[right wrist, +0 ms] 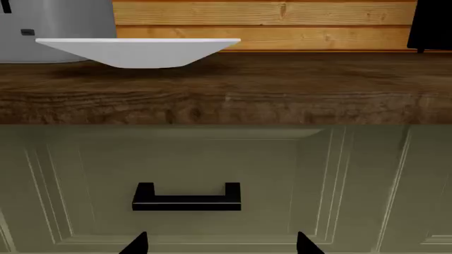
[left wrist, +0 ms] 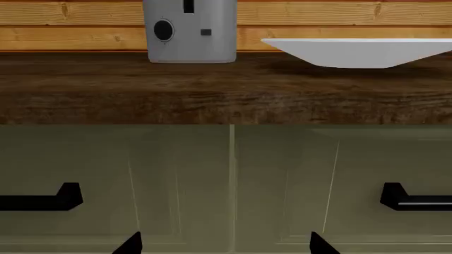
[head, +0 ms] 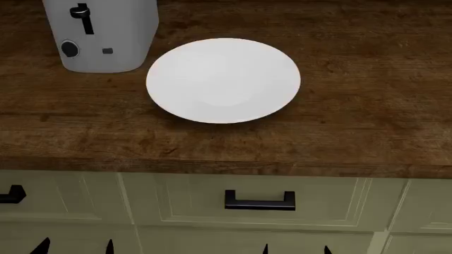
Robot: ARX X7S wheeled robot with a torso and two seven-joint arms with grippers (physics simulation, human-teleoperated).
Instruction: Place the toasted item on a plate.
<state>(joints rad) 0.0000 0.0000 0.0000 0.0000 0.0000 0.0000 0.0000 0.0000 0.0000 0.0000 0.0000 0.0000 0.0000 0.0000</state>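
At the upper left of the head view stands the grey toaster point(head: 102, 34), its black lever point(head: 83, 17) and round knob point(head: 69, 48) facing the camera. Its top is cut off by the frame edge, so the toast cannot be seen in any view; my guess is that it sits in the slot, but that is only a guess. Just right of the toaster, nearly touching its side, the white plate point(head: 223, 79) lies bare on the brown wooden counter point(head: 367, 121), a little left of centre.

Along the bottom edge of the head view, the left gripper point(head: 76, 246) shows at lower left as two dark tips standing apart with nothing between them; the right gripper point(head: 295, 249) shows right of centre in the same way, spread and holding nothing. Both hang low in front of the pale cabinet, below the counter edge, with the black drawer handle point(head: 259, 201) above and between them.

The step in hand looks like the first reach. The left arm is the nearer one to the toaster, so it should rise clear of the counter lip before moving forward, then come down over the slot from above. It should grip the slice by its thin edge, lift straight up until free, and only then carry it right to the plate's middle
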